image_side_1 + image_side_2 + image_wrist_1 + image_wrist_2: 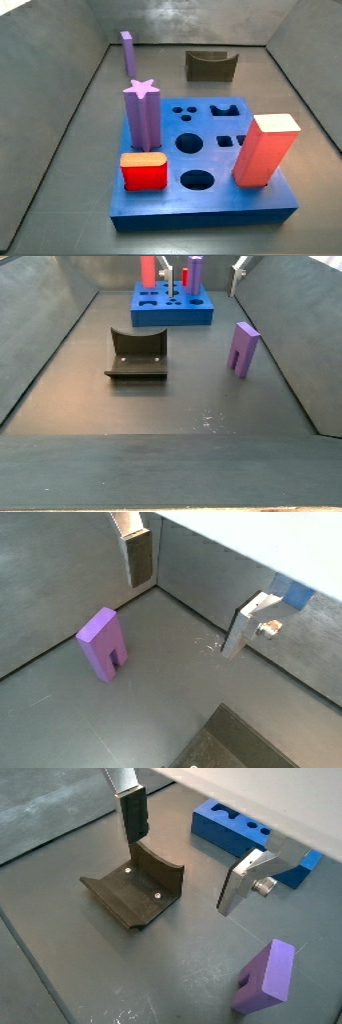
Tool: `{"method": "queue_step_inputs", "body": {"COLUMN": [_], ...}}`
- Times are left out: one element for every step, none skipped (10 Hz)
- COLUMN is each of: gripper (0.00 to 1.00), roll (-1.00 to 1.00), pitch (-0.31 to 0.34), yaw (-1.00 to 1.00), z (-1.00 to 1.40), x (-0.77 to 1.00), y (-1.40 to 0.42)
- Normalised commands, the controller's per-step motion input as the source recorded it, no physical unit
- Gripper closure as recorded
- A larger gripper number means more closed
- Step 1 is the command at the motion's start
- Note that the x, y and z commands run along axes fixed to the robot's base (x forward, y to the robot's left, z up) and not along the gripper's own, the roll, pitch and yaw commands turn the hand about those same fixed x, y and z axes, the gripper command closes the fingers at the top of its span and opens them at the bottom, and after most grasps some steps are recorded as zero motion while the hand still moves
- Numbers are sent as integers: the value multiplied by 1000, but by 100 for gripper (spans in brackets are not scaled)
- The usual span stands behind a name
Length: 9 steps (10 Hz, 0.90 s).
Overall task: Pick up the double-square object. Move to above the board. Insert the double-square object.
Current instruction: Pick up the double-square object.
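The double-square object point(100, 642) is a slim lavender post standing upright on the floor near a side wall, apart from the board; it shows in both wrist views point(265, 976) and both side views point(127, 55) point(242, 348). The board point(221, 205) is a thick blue slab with shaped holes, also seen in a wrist view point(247, 838) and a side view point(171, 318). My gripper point(194, 597) point(187, 853) is open and empty, hovering high above the floor between the post, the board and the fixture. Its fingers point(242, 268) reach in at the frame edge.
The dark fixture point(134, 893) point(138, 354) stands on the floor in the middle. On the board stand a thick purple star-topped column point(143, 110), a red block point(143, 170) and a tall salmon block point(267, 150). Grey walls enclose the floor.
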Motion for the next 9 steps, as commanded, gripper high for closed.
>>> {"method": "queue_step_inputs", "body": {"gripper": [0, 0, 0, 0, 0, 0, 0, 0, 0], "roll": [-46, -111, -49, 77, 89, 80, 43, 0, 0], "pitch": [0, -54, -106, -109, -154, -211, -226, -143, -91], "yaw": [0, 0, 143, 220, 243, 289, 349, 311, 243], "z": [0, -180, -317, -214, -254, -300, -454, -551, -603], "x": [0, -166, -503, -737, -820, -851, -791, -660, -580], "y": [0, 0, -46, -154, -249, -277, -269, -137, -74]}}
